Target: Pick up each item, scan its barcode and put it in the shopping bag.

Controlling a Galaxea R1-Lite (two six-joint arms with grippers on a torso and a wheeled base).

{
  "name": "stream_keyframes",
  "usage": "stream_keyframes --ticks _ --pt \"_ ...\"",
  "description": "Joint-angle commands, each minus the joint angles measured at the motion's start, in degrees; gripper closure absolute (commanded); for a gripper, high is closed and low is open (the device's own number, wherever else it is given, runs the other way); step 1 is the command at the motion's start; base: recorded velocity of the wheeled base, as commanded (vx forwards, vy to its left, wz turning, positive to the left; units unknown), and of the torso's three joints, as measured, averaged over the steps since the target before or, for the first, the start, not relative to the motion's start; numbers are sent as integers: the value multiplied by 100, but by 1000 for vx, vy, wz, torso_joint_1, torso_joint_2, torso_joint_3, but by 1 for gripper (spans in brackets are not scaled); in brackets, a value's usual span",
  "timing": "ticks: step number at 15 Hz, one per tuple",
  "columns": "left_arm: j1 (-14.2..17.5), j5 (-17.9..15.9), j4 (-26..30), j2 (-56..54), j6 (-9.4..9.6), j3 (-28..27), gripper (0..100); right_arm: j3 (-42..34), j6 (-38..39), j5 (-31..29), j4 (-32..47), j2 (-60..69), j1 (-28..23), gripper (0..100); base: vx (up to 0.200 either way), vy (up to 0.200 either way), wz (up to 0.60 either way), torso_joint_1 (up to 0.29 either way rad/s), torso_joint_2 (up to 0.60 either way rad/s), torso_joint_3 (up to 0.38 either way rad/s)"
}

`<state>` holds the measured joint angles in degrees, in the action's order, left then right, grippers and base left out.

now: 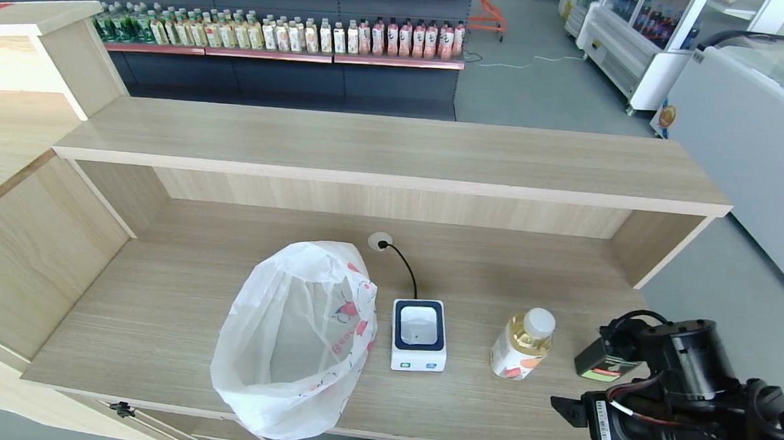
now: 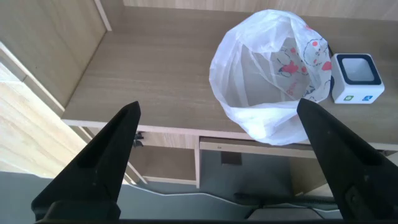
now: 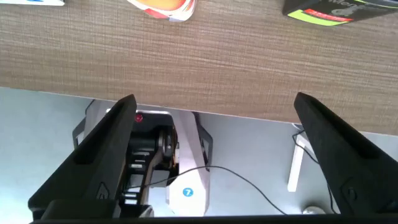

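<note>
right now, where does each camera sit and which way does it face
head: on the head, facing forward and down at counter, bag, scanner, bottle; right arm shows.
left wrist: above the counter's near edge, facing the bag; open left pincer shows.
right wrist: off that edge, facing bottle and box; open right pincer shows.
shared: head and left wrist both see bag, scanner.

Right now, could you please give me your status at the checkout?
Open and empty: left gripper, right gripper. On counter: bottle, dark box; bag open. Nothing between bottle and scanner.
</note>
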<state>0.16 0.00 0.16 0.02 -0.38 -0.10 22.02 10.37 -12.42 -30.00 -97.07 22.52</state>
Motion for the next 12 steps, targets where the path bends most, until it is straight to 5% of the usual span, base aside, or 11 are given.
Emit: stream_keyframes --ticks 1,5,12 --pt "2 0 2 -2 -6 1 0 13 0 -94 -428 -848 157 0 0 0 0 0 0 0" --pt "2 0 2 -2 3 1 0 321 -27 -103 -1201 -1472 341 0 0 0 0 0 0 0" --pt "2 0 2 -2 -6 1 0 1244 -27 -683 -1465 -2114 570 0 0 0 0 0 0 0"
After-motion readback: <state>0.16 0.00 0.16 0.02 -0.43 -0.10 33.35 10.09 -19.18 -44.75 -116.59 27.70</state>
